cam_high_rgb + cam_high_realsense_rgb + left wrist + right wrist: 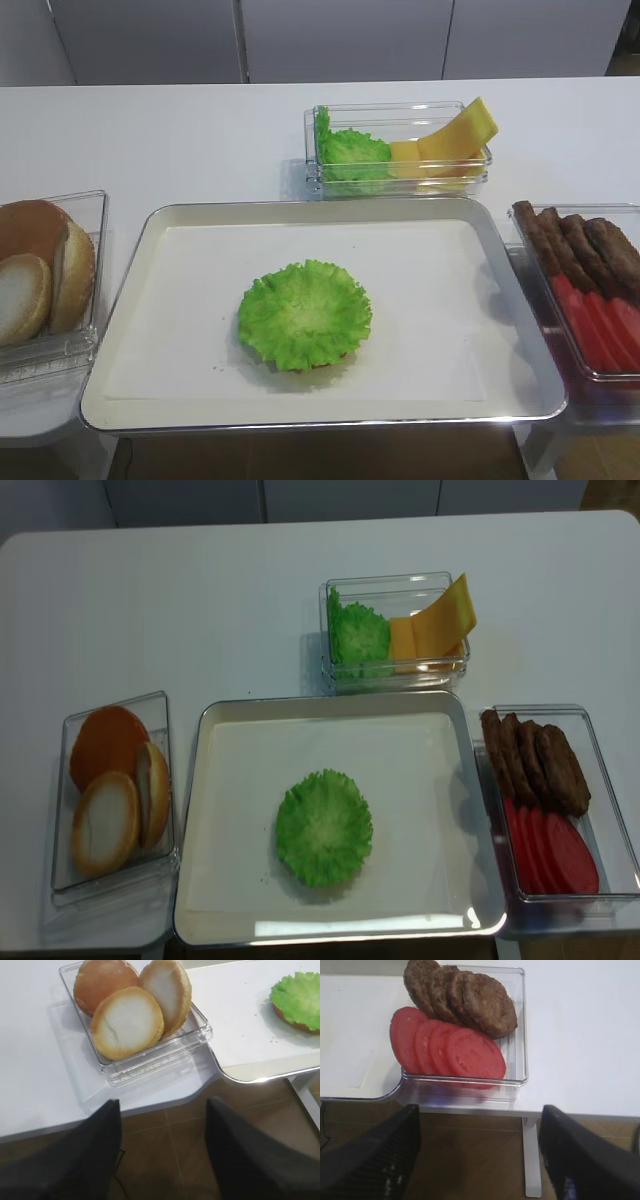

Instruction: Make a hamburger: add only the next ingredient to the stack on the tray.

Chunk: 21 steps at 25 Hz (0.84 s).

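Note:
A bright green ruffled lettuce leaf [305, 313] [324, 827] lies on top of the stack in the middle of the silver, paper-lined tray [320, 205] [330, 702]. It covers the bun half almost fully; in the left wrist view a brown bun rim [295, 1025] shows under the lettuce leaf [297, 997]. My left gripper [162, 1102] hangs open and empty off the table's front edge, below the bun container. Likewise open and empty, my right gripper [480, 1108] hangs past the front edge below the tomato container. Neither gripper shows in the exterior views.
A clear container with bun halves [127, 1022] [40, 280] stands left of the tray. Another container at the right holds tomato slices [450, 1050] and brown patties [465, 1000]. Behind the tray, a third one holds more lettuce [350, 155] and yellow cheese slices [455, 140].

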### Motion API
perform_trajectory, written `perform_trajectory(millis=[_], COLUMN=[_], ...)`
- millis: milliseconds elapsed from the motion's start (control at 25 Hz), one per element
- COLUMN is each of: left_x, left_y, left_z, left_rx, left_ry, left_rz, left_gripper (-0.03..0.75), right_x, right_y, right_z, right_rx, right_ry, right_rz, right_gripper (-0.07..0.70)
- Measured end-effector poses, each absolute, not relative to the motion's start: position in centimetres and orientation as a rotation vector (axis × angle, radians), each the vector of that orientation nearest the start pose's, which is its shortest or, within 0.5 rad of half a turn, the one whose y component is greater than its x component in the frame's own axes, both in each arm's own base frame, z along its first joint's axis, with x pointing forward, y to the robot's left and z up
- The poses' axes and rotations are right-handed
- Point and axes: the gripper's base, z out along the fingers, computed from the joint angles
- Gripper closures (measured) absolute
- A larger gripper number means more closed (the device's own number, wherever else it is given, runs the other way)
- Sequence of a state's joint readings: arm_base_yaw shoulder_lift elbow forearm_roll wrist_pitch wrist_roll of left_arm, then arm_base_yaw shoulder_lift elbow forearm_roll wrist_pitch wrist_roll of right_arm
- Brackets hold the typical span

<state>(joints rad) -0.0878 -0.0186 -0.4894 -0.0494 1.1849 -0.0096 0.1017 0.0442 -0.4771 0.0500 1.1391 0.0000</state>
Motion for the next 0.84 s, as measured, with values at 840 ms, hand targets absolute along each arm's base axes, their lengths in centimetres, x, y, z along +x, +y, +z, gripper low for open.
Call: perform_trajectory(millis=[840], left_x=[-1.26], left_y=[-0.31], left_z=[26.45], left_rx=[0.091], left_ry=[2.160], left_rz=[-0.116], left_gripper=[0.314], right_x=[-0.86], right_y=[0.33], right_z=[26.47], right_rx=[-0.113], right_ry=[2.128], right_rz=[0.122], right_gripper=[0.063])
